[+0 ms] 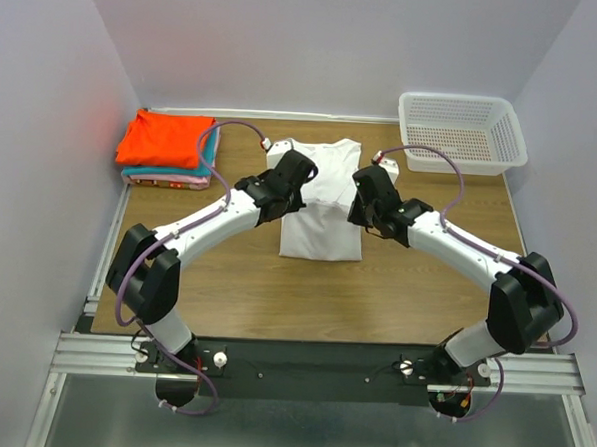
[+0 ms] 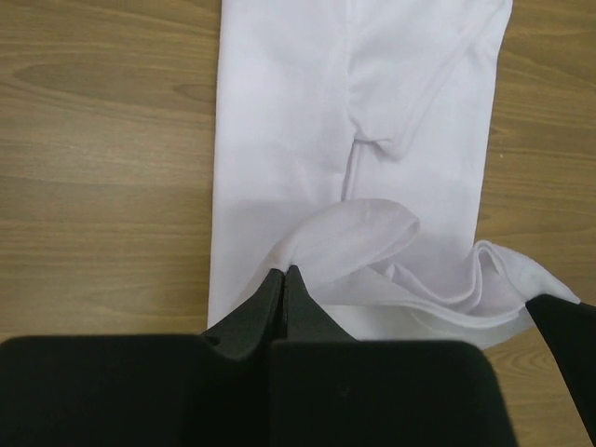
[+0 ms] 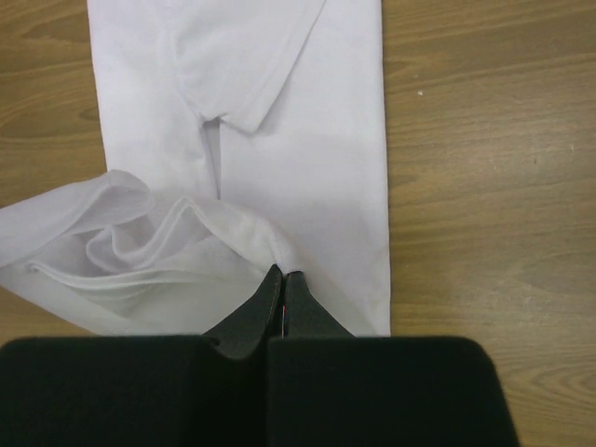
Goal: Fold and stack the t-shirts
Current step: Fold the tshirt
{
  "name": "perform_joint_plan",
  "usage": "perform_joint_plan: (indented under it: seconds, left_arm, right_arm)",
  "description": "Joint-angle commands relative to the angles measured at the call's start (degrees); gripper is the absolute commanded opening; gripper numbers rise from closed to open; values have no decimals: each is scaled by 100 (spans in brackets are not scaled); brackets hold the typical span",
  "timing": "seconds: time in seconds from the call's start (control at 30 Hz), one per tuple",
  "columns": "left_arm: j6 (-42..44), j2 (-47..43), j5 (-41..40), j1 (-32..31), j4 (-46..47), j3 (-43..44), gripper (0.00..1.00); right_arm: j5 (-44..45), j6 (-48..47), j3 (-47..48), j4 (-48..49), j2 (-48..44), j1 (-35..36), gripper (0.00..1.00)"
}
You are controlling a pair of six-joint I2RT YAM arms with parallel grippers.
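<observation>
A white t-shirt (image 1: 319, 210) lies on the wooden table in a long narrow strip with its sleeves (image 2: 410, 140) turned in. My left gripper (image 2: 284, 272) is shut on a raised flap of the white cloth near the strip's left side. Near the right side, my right gripper (image 3: 282, 272) is shut on the same flap. Between them the lifted cloth (image 3: 121, 242) sags in loose folds. In the top view both grippers, left (image 1: 293, 183) and right (image 1: 368, 195), hang over the shirt's middle. A folded stack with the orange-red t-shirt (image 1: 165, 136) above teal and pink ones sits at the far left.
A white plastic mesh basket (image 1: 461, 132) stands at the far right corner. Bare wooden table (image 1: 225, 290) stretches between the shirt and the arm bases. Pale walls close in the table at the back and on both sides.
</observation>
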Motion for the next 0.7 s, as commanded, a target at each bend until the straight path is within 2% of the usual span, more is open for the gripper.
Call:
perform_joint_plan:
  seconds: [0.0, 0.67]
  left_arm:
    - [344, 287, 38, 191, 85, 281, 0]
    - [933, 1543, 381, 604, 190, 1125, 0]
  right_arm:
    - [-160, -183, 317, 129, 312, -194, 1]
    - [-706, -359, 932, 287, 1534, -809, 1]
